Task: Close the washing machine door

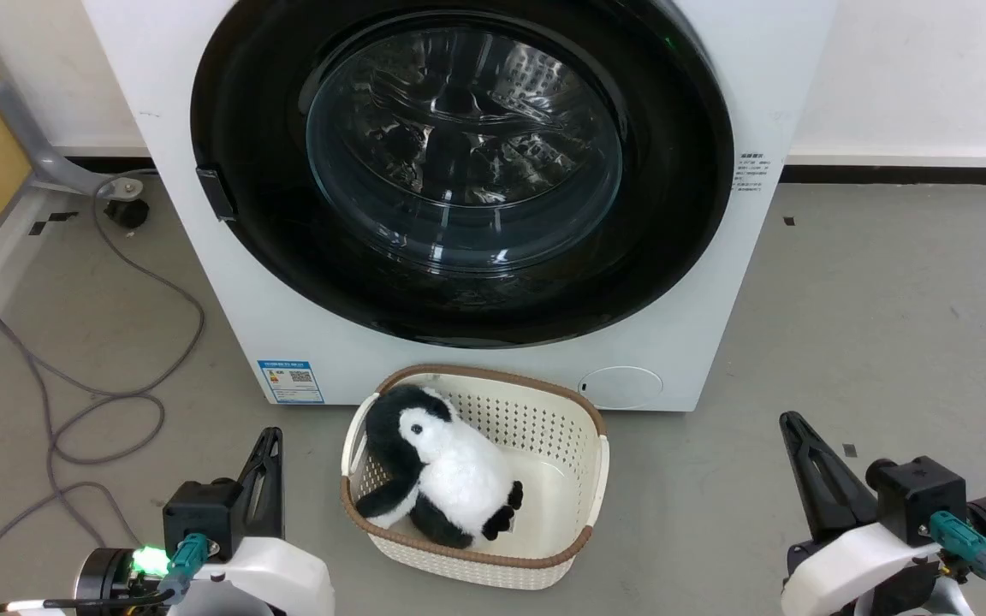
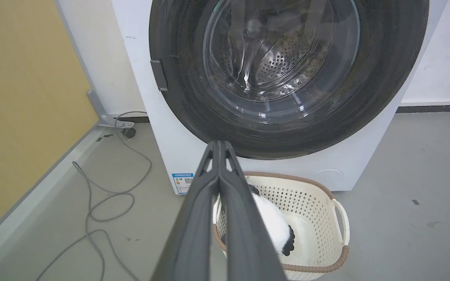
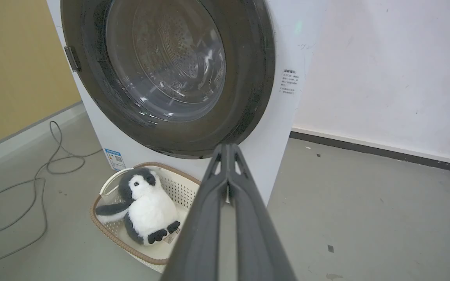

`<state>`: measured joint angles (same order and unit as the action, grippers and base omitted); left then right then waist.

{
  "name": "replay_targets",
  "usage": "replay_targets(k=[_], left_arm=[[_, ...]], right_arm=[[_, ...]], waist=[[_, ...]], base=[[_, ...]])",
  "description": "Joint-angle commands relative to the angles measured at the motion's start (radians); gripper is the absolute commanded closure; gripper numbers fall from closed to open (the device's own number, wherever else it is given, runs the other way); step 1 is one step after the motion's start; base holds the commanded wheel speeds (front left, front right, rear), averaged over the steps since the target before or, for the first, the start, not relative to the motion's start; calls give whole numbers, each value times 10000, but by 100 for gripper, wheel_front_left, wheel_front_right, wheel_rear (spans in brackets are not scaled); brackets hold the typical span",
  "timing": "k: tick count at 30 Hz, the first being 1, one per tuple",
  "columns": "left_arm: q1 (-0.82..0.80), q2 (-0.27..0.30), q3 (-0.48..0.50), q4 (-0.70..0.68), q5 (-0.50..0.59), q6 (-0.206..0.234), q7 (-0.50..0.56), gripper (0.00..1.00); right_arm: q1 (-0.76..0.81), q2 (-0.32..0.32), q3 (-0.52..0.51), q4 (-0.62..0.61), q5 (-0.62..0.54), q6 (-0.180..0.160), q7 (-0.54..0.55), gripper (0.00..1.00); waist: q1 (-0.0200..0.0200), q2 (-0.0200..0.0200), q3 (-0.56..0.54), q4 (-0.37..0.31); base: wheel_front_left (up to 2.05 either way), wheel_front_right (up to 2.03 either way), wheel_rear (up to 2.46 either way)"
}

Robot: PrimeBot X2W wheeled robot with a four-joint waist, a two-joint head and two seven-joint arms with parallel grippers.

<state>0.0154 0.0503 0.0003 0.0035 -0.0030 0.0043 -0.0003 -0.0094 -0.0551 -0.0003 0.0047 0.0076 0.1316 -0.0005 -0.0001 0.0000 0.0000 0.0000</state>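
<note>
the left end effector (image 1: pixel 270 438) rests low, its two dark fingers pressed together and holding nothing; in the left wrist view they meet at one tip. ahead of it and above, a bit to its right, is the washing machine door (image 1: pixel 459 171). the door seems to lie flat against the white front of the machine, with no gap that i can see, so i judge the closing step is finished or almost finished. whether the latch has caught, i cannot tell. if it has not, the next move calls for a firm push with closed fingers on the black rim opposite the small hinge piece (image 1: pixel 215 192), the side nearest the right end effector.

the door faces straight out toward both end effectors. it is round, so it has no real long axis; only the hinge piece marks its left side.

the right end effector (image 1: pixel 791 426) is also low, fingers pressed together, empty, with the door ahead to its left.
</note>
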Motion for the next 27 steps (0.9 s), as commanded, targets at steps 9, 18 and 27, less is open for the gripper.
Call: replay_targets(k=[9,18,27], left_arm=[[-154,-1,-3,-35,30,-43,3,100],[-154,-1,-3,-35,30,-43,3,100],[-154,-1,-3,-35,30,-43,3,100]], right_arm=[[94,49,3,-47,-76,-9,5,100],[94,49,3,-47,-76,-9,5,100],[94,49,3,-47,-76,-9,5,100]], waist=[[1,0,0,0],[1,0,0,0],[1,0,0,0]], base=[[0,0,0],[0,0,0],[0,0,0]])
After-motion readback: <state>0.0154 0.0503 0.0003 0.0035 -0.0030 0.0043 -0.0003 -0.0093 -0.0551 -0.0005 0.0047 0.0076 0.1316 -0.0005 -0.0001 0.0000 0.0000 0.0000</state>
